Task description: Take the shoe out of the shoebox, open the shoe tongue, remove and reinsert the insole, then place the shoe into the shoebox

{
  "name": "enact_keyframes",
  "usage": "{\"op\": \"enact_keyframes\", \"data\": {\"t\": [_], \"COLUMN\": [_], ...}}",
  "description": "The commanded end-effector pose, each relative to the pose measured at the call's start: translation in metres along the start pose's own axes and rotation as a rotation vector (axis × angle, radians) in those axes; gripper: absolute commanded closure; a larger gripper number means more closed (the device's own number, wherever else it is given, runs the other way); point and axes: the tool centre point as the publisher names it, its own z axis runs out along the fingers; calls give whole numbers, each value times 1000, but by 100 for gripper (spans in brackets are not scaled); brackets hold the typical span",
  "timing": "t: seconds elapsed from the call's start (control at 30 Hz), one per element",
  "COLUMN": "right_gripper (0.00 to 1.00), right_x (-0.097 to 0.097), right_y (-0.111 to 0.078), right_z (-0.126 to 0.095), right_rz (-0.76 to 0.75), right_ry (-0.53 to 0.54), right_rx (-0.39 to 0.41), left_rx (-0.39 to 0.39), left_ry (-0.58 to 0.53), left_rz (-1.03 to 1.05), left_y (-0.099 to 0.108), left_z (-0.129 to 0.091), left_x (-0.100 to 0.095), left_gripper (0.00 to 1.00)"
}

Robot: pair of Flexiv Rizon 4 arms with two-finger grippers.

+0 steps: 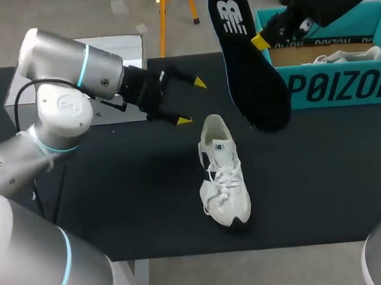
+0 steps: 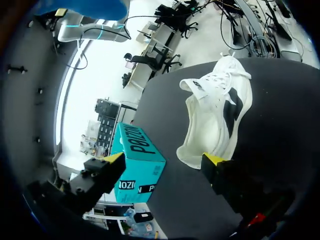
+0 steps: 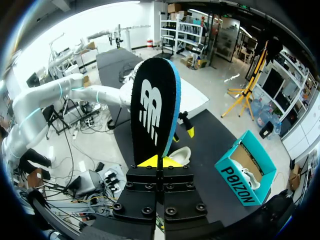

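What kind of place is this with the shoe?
Probably a robot test bench: the right gripper holds up a black insole over a black table with a white sneaker and a teal shoebox.

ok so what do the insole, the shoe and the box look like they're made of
The insole is likely foam under dark matte fabric, with a white printed logo and a blue edge. The shoe seems to have a white mesh or textile upper and woven laces. The shoebox looks like matte teal cardboard, plain brown inside.
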Motion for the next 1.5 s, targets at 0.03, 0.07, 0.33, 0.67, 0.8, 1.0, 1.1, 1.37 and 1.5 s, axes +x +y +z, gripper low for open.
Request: {"op": "enact_keyframes", "data": {"t": [0.03,0.07,0.33,0.67,0.8,1.0,1.1,1.37,1.5], "right_gripper": [100,100,100,100,100,100,100,100,100], "right_x": [0,0,0,0,0,0,0,0,-17], "right_y": [2,2,2,2,2,2,2,2,4], "right_z": [1,1,1,1,1,1,1,1,3], "right_rz": [1,1,1,1,1,1,1,1,-15], "right_ry": [0,0,0,0,0,0,0,0,60], "right_rx": [4,4,4,4,4,4,4,4,-22], "left_rx": [-72,-63,114,167,222,267,267,267,267], "left_ry": [-299,-315,-372,-371,-382,-388,-388,-388,-388], "left_rz": [116,128,159,220,264,283,283,283,283], "left_y": [-23,-25,-40,-30,-33,-33,-33,-33,-33], "left_z": [6,7,10,1,1,2,2,2,2], "left_x": [-5,-9,-38,-59,-80,-94,-94,-94,-94], "left_gripper": [0,0,0,0,0,0,0,0,0]}}
